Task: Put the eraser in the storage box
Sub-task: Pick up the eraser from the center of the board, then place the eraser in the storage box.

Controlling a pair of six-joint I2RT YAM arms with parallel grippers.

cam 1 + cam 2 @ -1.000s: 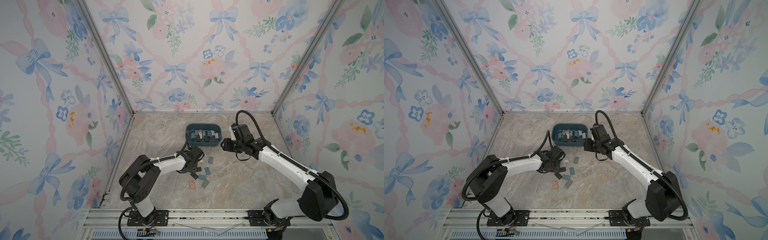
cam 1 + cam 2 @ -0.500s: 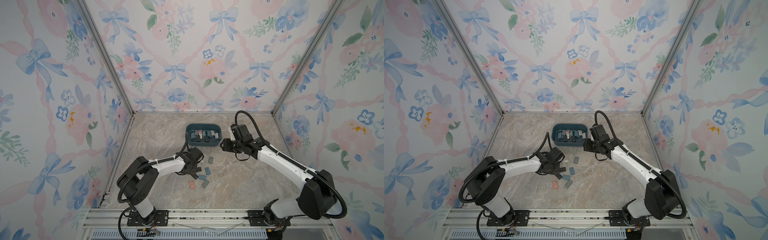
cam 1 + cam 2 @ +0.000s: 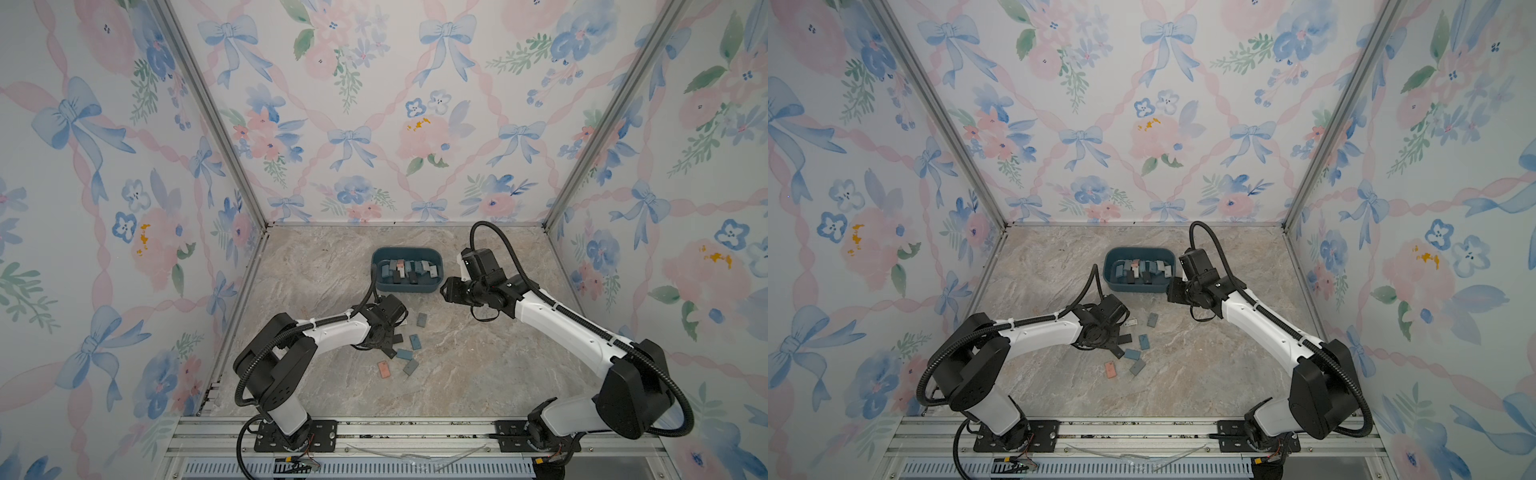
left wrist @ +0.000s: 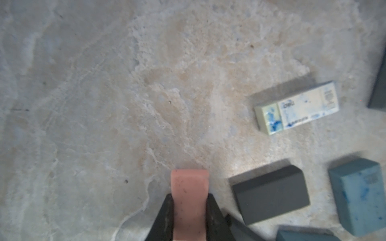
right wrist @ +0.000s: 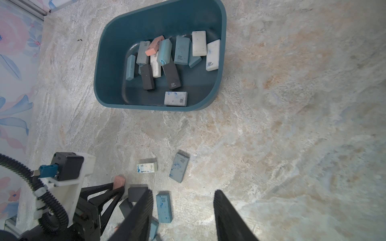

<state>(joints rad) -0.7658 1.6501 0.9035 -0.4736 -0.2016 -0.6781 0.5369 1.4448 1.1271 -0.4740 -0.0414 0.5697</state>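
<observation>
grip confirmed on your left side — the left gripper [image 4: 189,205] has its two dark fingers [image 4: 167,217] pressed flat against the sides of the pink eraser [image 4: 189,187], and the eraser's end pokes out past the fingertips. you get the same pinch from the right wrist view, low over the marble table [image 5: 292,125]. whether the eraser touches the table or hangs just clear of it, i cannot tell. loose pieces lie around it: a white labelled eraser [image 4: 296,107] off to one side, a dark grey eraser [image 4: 270,196] just beside the fingers, and a blue eraser [image 4: 359,198] further out. the storage box [image 3: 405,287] sits toward the back wall, well apart from your held eraser. it already carries a heap of erasers — white, blue, black and one pink. in both top views your right gripper [image 3: 446,291] hangs just beside the box's right end. its wrist view shows the jaws standing apart with nothing clamped between them, only table and scattered erasers below.
</observation>
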